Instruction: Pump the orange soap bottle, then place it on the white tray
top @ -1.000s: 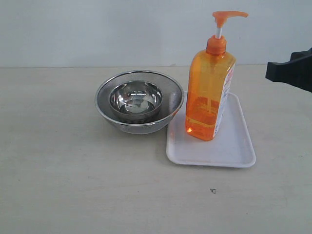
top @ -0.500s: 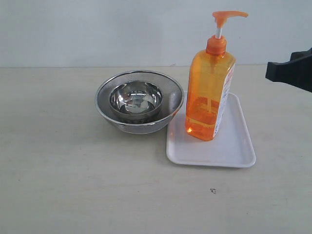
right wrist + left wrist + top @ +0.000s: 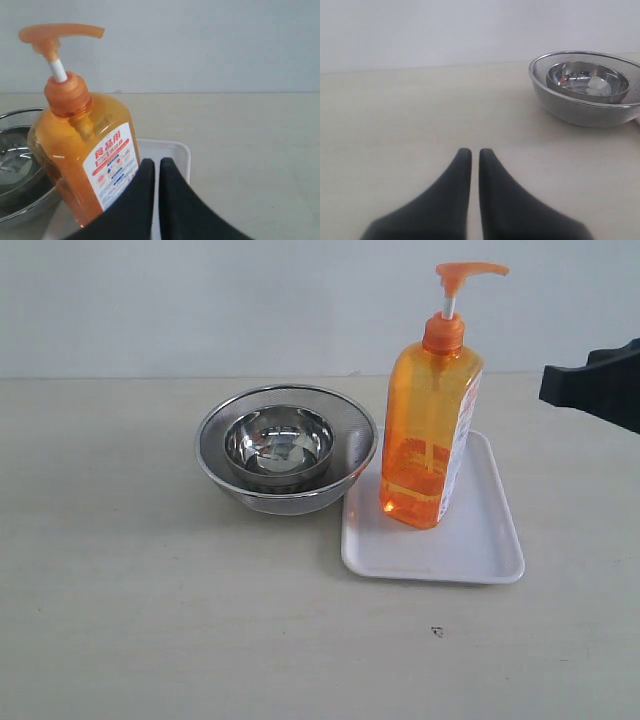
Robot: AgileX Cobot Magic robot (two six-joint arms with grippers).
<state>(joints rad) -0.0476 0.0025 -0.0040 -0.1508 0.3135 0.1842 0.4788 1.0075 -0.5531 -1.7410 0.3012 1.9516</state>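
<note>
Since the next move hinges on who reaches the pump, here's the geometry, left to right.

Left gripper (image 3: 471,152): fingers pressed together, empty, well above bare table. The mesh strainer (image 3: 570,110) (steel bowl (image 3: 587,80) nested inside) sits between it and the bottle.

The orange soap bottle (image 3: 428,430) stands upright on the white tray (image 3: 480,540), toward the strainer-side edge. Its long axis is vertical, with the pump head (image 3: 465,275) up and the spout aimed at the right arm's side.

Right gripper (image 3: 156,161): fingers together too, holding nothing, facing the labelled side. The exterior view shows a gap, so no contact.

My read: the right arm is nearer. The pump head sits above and ahead of its tips, so I'd press down along that vertical axis.
</note>
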